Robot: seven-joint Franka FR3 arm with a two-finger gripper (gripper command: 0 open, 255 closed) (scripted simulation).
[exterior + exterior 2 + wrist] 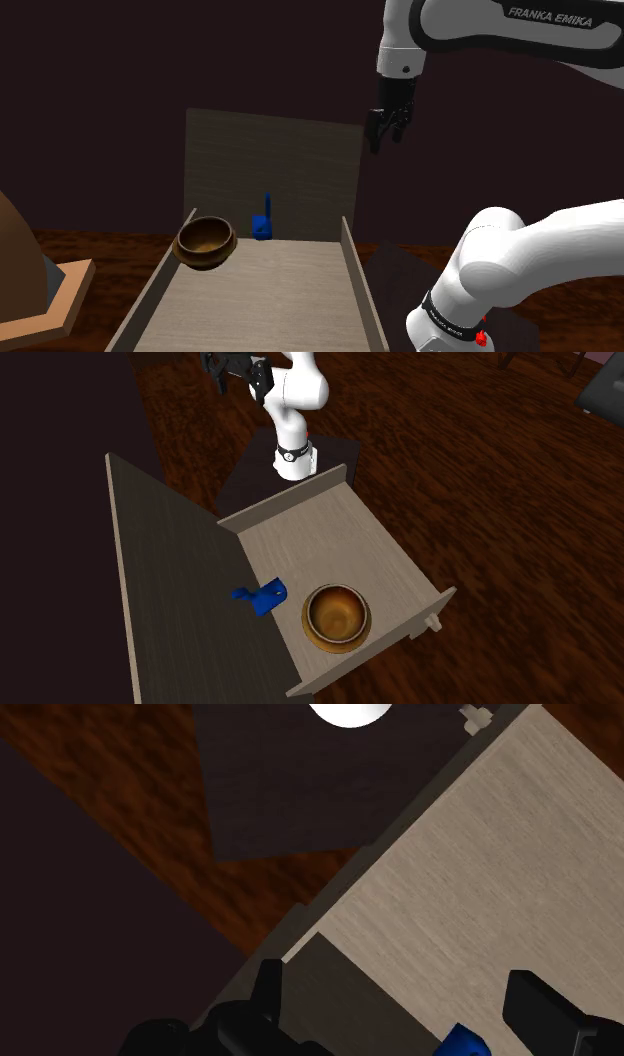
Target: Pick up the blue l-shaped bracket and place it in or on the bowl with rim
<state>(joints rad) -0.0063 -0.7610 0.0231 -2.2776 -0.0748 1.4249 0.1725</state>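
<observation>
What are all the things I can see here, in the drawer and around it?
L-shaped bracket: one, blue, in the drawer by the dark panel, beside the bowl.
Bowl: one, brown with a rim, in the drawer, empty.
Drawer: one, pale wood, open, with a small knob on its outer face.
Panel: one, dark grey-brown, along one side of the drawer.
Floor: dark reddish-brown wood, all around.
Tan wooden piece: one, at the shoulder view's lower left; what it is I cannot tell.
Stand: one, dark box, under the arm.
Arm: one, white with dark joints.
Gripper: one, black, open, high above the drawer.
</observation>
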